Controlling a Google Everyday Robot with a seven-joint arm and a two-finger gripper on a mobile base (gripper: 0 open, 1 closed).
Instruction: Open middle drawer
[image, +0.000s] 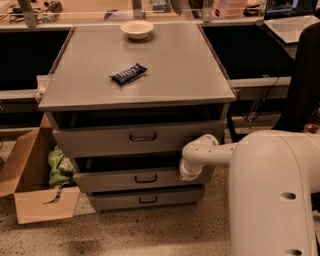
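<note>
The middle drawer (115, 181) is a wide, shallow grey front with a small dark loop handle (145, 178). It sits between the taller top drawer (100, 141) and the narrow bottom drawer (120, 200). It stands a little way out, with a dark gap above it. My gripper (189, 173) points down from the white wrist (198, 152) against the right end of the middle drawer's front, well to the right of the handle.
On the grey cabinet top (175, 75) lie a dark snack bar (128, 73) and a white bowl (136, 29). An open cardboard box (30, 185) with a green bag (60, 167) stands on the floor at the left. My white arm body (275, 195) fills the lower right.
</note>
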